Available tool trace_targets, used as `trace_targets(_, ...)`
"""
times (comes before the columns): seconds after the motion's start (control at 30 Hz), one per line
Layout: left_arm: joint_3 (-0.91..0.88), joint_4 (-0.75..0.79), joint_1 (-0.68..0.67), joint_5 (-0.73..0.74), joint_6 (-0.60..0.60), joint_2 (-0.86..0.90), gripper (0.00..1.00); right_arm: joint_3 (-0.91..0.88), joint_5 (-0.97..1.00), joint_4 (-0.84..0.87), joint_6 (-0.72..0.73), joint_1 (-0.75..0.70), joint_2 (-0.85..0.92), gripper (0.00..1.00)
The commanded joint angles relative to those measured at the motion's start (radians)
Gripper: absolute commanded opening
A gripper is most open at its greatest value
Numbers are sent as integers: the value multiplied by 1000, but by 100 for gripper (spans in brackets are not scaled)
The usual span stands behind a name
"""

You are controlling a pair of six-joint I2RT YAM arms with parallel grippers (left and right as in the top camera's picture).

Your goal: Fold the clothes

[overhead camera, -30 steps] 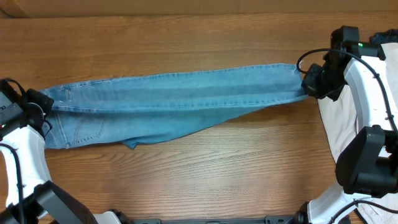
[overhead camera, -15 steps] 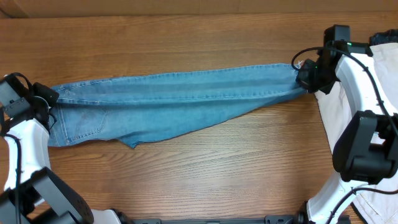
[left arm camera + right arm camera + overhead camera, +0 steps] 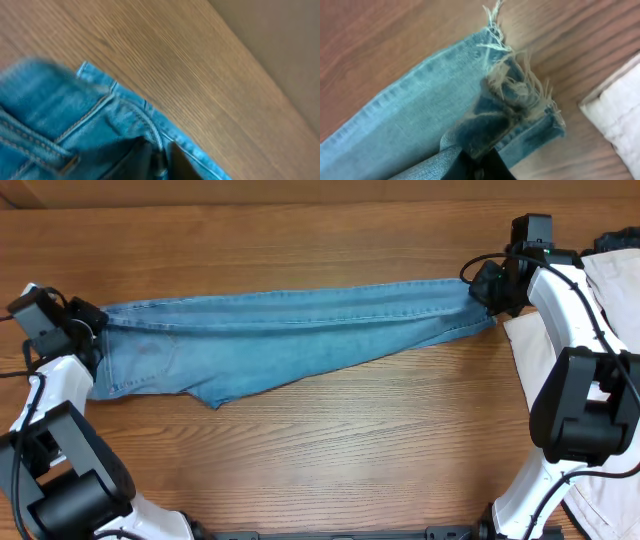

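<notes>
1. Overhead view: jeans (image 3: pixel 290 340) lie stretched long across the table (image 3: pixel 300 465), waist end at left, leg ends at right, the whole strip tilted a little
2. left gripper (image 3: pixel 88 323) sits at the waist corner; left wrist view shows its jaws pinched narrow on a fold of the waistband (image 3: pixel 145 117), denim between them
3. right gripper (image 3: pixel 484 284) sits at the leg ends; right wrist view shows its jaws slightly parted on a hem layer, just under the frayed hems (image 3: pixel 520 90)
4. Risk: the right grip looks shallow and may hold only one layer, so a hard pull or lift could let a leg slip free
5. Risk: cream garment (image 3: pixel 612 280) lies just beside the hem end, so a careless sweep of the right arm could drag it along
6. Risk: the lower edge sags to a point near the waist end and the legs aren't squared, so folding now likely gives a skewed fold
7. Look: light blue faded denim, paler streaks along the legs, tan stitching at the waist, stringy pale fray at the hems, soft and floppy
</notes>
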Motion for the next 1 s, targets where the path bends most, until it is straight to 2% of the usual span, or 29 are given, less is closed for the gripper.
trace_targets(0.0,34,43,4,-31,8,26,93,33,45,49,7,-16,29,28)
trace_targets(0.03,35,57,6,-7,9,23,100,33,38,63,7,-17,29,28)
trace_targets(0.17,66,21,16,94,8,15,100,33,39,72,7,-17,29,28)
trace_targets(0.33,125,-221,0,181,71,-21,100,33,43,31,0,-27,29,32)
trace_targets(0.43,125,-420,-27,176,102,-41,100,33,42,-2,0,-38,29,47)
trace_targets(0.47,124,-497,-37,175,117,-41,100,33,42,-2,0,-39,29,49)
trace_targets(0.53,124,-619,-61,141,135,-40,100,33,26,-3,-23,-39,25,45)
trace_targets(0.63,124,-697,-90,101,173,-40,100,32,-28,-37,-98,-39,26,42)
trace_targets(0.67,124,-713,-98,82,180,-40,100,31,-29,-43,-99,-39,28,39)
trace_targets(0.73,124,-744,-118,36,186,-39,100,24,-30,-40,-99,-39,33,26)
trace_targets(0.8,124,-762,-135,5,186,-37,100,20,-30,-31,-99,-38,46,20)
trace_targets(0.97,122,-780,-171,-16,186,-37,100,18,-45,-3,-99,-39,85,20)
